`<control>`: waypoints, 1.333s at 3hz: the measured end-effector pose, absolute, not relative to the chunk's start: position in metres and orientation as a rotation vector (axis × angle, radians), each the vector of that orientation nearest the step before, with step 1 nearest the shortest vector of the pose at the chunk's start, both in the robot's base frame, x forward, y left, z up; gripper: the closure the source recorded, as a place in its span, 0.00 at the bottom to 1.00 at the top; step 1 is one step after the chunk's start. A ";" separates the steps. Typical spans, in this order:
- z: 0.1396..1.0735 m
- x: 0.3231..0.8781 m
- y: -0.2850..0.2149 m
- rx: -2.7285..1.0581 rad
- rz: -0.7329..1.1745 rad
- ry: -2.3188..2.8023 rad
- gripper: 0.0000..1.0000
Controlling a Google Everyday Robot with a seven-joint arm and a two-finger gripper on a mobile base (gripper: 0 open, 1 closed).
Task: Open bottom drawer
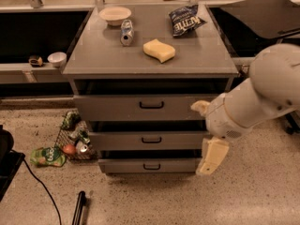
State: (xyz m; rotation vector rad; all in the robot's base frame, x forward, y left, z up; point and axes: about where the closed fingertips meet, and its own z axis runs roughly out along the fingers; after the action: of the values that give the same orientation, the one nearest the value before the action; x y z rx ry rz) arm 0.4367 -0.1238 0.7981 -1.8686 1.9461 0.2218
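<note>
The grey cabinet point(150, 62) has three drawers. The bottom drawer point(122, 165) is the lowest and narrowest front, with a small black loop handle point(151, 166) at its centre, and it sits pushed in. The middle drawer point(117, 140) and the top drawer point(108, 108) are above it. My white arm point(262, 93) reaches in from the right. My gripper point(212, 156) hangs down at the cabinet's right front corner, level with the bottom drawer and to the right of its handle, not touching it.
On the cabinet top lie a yellow sponge point(159, 50), a can point(126, 32), a bowl point(115, 15) and a chip bag point(186, 19). A wire basket with litter point(75, 139) sits on the floor at left. A black stick point(78, 208) and a cable lie in front.
</note>
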 end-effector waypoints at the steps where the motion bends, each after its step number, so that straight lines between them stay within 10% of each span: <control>1: 0.746 0.436 -0.101 -1.876 0.381 1.932 0.00; 4: 0.665 0.429 -0.087 -1.909 0.423 1.870 0.00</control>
State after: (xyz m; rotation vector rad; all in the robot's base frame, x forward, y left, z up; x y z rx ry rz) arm 0.4285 -0.0868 0.6649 -1.9092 1.8698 0.4229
